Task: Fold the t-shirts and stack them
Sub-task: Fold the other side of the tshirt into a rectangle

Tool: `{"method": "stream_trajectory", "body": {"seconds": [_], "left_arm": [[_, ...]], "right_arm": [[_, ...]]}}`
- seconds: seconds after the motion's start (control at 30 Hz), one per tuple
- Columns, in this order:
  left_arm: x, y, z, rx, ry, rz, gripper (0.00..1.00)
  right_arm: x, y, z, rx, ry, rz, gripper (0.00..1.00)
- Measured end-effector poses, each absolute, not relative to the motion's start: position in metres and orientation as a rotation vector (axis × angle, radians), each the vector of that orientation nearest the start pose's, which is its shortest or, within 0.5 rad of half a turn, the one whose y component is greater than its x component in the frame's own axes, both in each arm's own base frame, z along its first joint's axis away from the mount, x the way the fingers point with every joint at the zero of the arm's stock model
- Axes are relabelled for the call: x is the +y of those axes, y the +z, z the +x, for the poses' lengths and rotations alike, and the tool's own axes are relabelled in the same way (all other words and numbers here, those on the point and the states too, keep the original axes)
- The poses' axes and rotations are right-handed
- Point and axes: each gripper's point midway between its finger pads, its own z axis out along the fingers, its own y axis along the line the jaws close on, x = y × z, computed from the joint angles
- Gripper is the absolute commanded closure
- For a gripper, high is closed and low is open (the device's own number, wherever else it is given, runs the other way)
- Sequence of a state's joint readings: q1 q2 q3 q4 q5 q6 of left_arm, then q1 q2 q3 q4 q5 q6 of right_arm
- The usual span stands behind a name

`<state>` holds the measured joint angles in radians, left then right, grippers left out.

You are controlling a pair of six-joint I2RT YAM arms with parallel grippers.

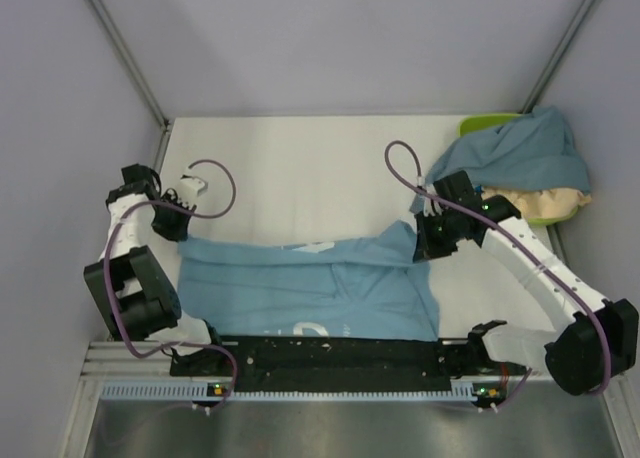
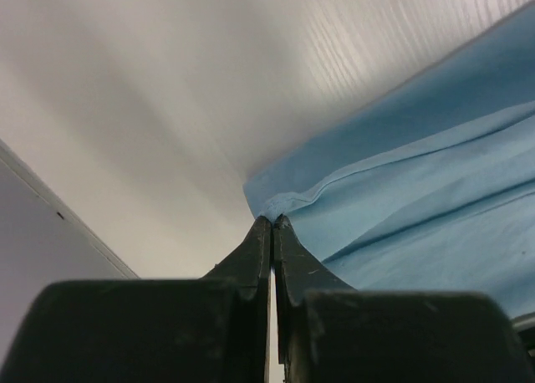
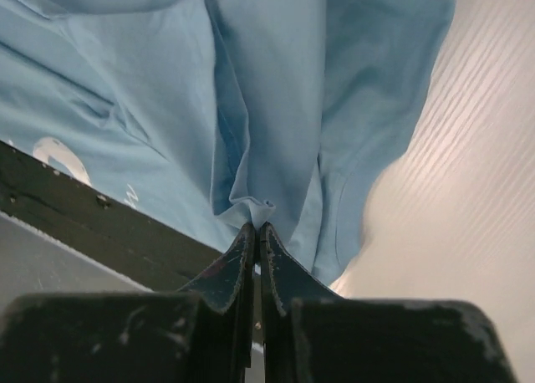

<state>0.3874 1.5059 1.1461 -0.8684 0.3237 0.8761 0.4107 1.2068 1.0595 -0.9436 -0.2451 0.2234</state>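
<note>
The light sky-blue t-shirt [image 1: 300,288] with white lettering lies spread across the near half of the table, its near edge over the black rail. My left gripper [image 1: 178,232] is shut on its far left corner [image 2: 272,206]. My right gripper [image 1: 420,246] is shut on a bunched fold at its far right edge [image 3: 255,206] and holds it raised. The slate-blue t-shirt [image 1: 520,153] lies crumpled at the back right, over the beige t-shirt [image 1: 545,200].
A lime-green tray [image 1: 478,125] sits at the back right under the crumpled shirts. A black rail [image 1: 330,353] runs along the table's near edge. Grey walls enclose the white table [image 1: 300,168] on three sides.
</note>
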Motion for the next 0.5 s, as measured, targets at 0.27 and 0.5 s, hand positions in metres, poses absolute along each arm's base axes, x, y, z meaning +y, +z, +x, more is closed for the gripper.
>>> {"method": "stream_trajectory", "body": {"seconds": [0.27, 0.5], "left_arm": [[0.099, 0.078, 0.267, 2.676, -0.089, 0.789, 1.0], [0.097, 0.091, 0.258, 2.625, -0.063, 0.889, 1.0]], "right_arm": [[0.128, 0.098, 0.153, 2.945, 0.492, -0.225, 1.0], [0.13, 0.091, 0.148, 2.982, 0.508, -0.191, 1.0]]}}
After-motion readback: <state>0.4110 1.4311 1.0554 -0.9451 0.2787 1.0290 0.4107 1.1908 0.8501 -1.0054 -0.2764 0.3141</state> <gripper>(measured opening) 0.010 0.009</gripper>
